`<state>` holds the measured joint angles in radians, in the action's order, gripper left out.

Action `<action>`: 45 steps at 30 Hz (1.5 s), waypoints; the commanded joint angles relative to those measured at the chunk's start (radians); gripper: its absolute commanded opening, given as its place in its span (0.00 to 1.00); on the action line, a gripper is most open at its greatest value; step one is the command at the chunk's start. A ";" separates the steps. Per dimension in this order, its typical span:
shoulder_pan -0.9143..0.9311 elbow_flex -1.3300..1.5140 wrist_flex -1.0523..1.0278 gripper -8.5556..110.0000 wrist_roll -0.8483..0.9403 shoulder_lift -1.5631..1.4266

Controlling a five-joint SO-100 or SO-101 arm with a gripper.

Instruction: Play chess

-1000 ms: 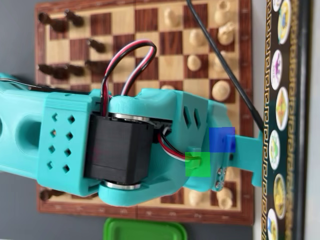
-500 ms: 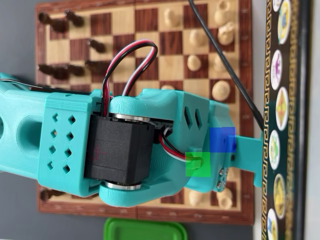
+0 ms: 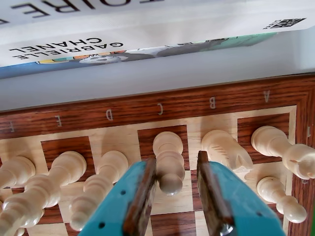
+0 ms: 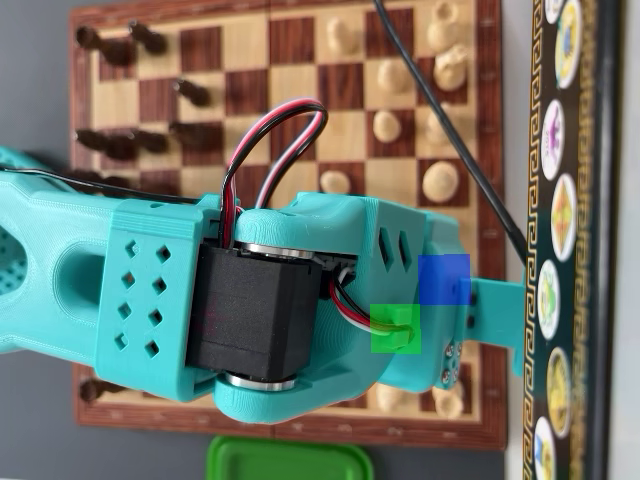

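Observation:
In the wrist view my gripper [image 3: 175,160] is open, its two teal fingers with brown pads standing either side of a pale wooden chess piece [image 3: 168,152] on the C-file square at the board's edge. The left pad [image 3: 145,187] is close against the piece. The right pad [image 3: 206,187] stands clear of it. A white knight [image 3: 224,150] sits just right of the right finger. The wooden chessboard [image 3: 98,115] fills the lower view. In the overhead view the teal arm [image 4: 250,300] covers the board [image 4: 300,22] and hides the gripper.
More white pieces [image 3: 64,169] stand left of the fingers, a rook [image 3: 275,142] and a pawn [image 3: 280,196] to the right. A book [image 3: 147,29] lies along the board's far edge. Overhead, dark pieces [image 4: 120,140], a black cable [image 4: 450,130] and a green lid [image 4: 290,462] show.
In the overhead view the arm has shifted slightly right and down, and its wire loop moved with it. A white pawn near the board's middle shows more fully.

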<state>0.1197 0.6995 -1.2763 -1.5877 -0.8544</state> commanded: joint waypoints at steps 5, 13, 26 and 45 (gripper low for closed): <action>0.005 -0.023 0.006 0.19 0.003 -0.009; 0.003 0.005 0.006 0.19 0.005 -0.058; 0.000 0.037 0.008 0.18 0.005 -0.064; 0.000 0.035 0.008 0.11 0.005 -0.066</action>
<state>0.1197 0.7424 -1.2732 -1.5877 -0.8759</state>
